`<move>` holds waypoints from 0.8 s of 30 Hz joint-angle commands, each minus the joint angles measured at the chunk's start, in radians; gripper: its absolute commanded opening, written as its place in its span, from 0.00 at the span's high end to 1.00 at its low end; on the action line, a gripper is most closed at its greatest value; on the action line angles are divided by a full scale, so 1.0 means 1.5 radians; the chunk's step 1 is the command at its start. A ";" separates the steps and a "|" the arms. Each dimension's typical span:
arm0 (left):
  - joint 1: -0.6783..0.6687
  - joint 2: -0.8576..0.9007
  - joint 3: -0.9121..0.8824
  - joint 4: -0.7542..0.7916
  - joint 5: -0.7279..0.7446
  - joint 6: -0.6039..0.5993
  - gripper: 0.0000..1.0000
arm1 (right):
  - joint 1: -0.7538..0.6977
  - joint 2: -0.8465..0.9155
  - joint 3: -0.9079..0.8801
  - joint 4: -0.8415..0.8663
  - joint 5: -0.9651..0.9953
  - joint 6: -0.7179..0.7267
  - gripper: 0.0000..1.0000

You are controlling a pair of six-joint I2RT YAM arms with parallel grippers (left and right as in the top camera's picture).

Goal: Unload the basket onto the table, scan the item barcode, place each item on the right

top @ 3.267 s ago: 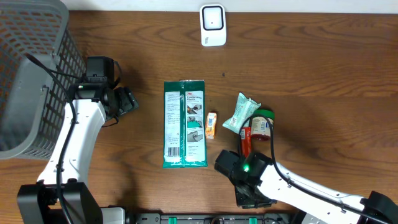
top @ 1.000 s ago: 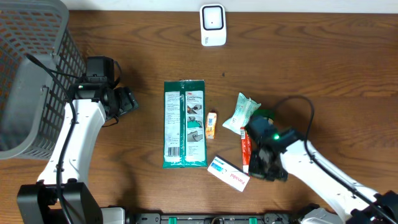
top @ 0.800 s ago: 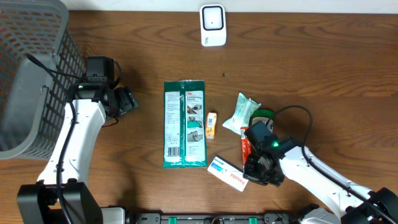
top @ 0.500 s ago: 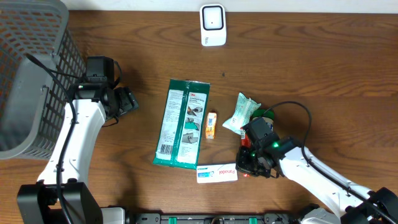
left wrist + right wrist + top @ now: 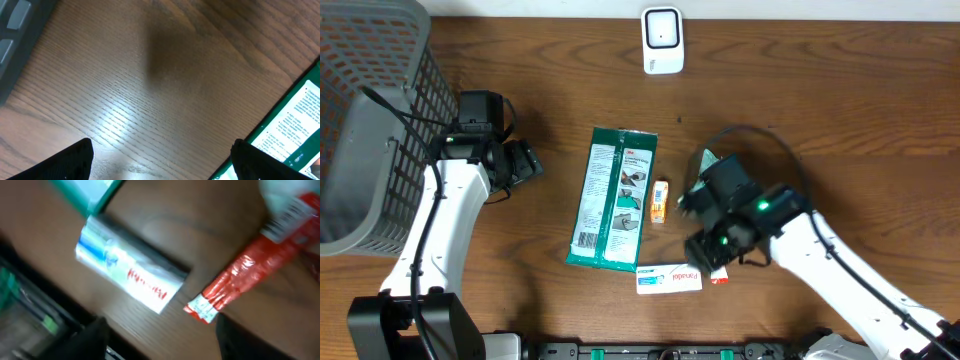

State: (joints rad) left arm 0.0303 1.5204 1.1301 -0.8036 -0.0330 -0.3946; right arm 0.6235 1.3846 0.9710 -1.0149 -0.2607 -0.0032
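My right end effector (image 5: 160,327) hangs released near the white box (image 5: 669,279), which lies flat on the surface (image 5: 820,120) beside a red sachet (image 5: 240,277). My left end effector (image 5: 162,150) is released, empty.

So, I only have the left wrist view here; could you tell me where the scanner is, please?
Observer: The scanner stands at the far edge of the table, beyond the green pack.
Operator: Thank you. Is anything being held on the other side?
Observer: No. The right gripper is open above a white box that lies flat on the wood.
Operator: And is anything else close to that box?
Observer: Yes, a red sachet lies right beside one end of it.
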 commanded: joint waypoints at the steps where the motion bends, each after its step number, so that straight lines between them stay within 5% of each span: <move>1: 0.002 -0.002 0.003 0.000 -0.011 0.003 0.11 | 0.061 -0.003 -0.009 -0.012 0.040 -0.252 0.28; 11: 0.002 -0.002 0.003 0.000 -0.011 0.003 0.11 | 0.197 0.013 -0.016 -0.011 0.171 -0.327 0.27; 17: 0.002 -0.002 0.003 0.000 -0.011 0.003 0.11 | 0.224 0.072 -0.031 0.011 0.174 -0.335 0.42; 24: 0.002 -0.002 0.003 0.000 -0.011 0.003 0.11 | 0.224 0.163 -0.049 0.055 0.245 -0.320 0.44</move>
State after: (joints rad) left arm 0.0303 1.5204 1.1301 -0.8032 -0.0334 -0.3946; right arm 0.9493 1.5841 0.9077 -0.9493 0.0555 -0.4797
